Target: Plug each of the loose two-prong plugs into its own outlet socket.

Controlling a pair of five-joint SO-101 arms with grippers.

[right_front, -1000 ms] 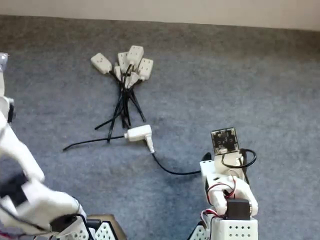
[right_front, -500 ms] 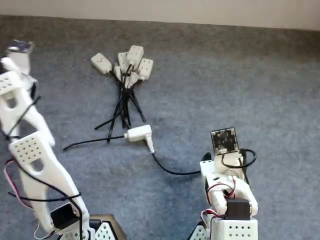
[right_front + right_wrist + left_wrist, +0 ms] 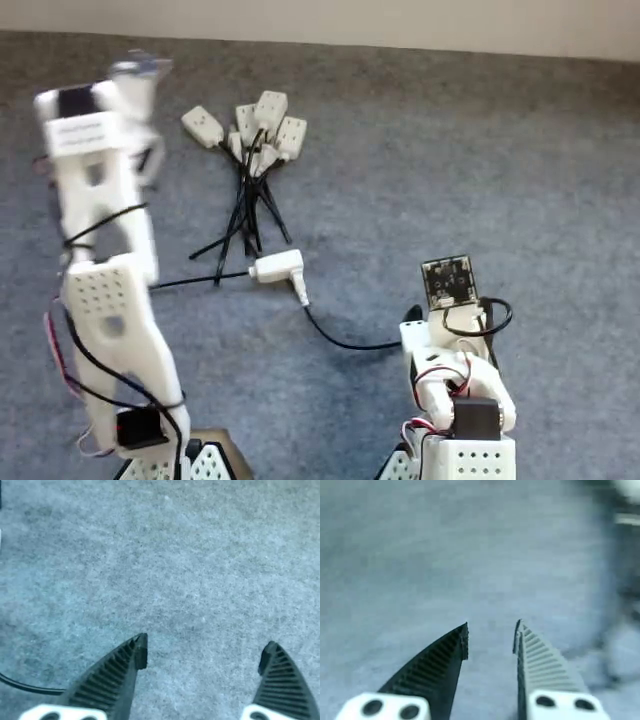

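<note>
Several white sockets point(image 3: 268, 112) lie fanned in a bunch at the far side of the grey carpet point(image 3: 520, 180), their black cords point(image 3: 248, 210) tangled together and trailing toward the near side. One white socket with a plug point(image 3: 277, 267) joined to it lies apart from them, nearer the middle, with the plug's cord point(image 3: 340, 342) curving off toward the right arm point(image 3: 455, 370). The left arm point(image 3: 105, 300) stands extended to the far left, just left of the bunch; the left claw point(image 3: 490, 636) is parted only a little and pinches nothing. The right claw point(image 3: 204, 655) is spread wide over bare carpet at the near right, also empty. The step in hand looks like a later approach, with one pair already plugged together. To do it well, the left claw should probably open wider before coming down, then take one outer socket by its flat sides, clear of the tangle. The sockets are light and will likely slide, so one claw should pin a socket while the other grips a plug by its body, prongs left free and lined up square.
</note>
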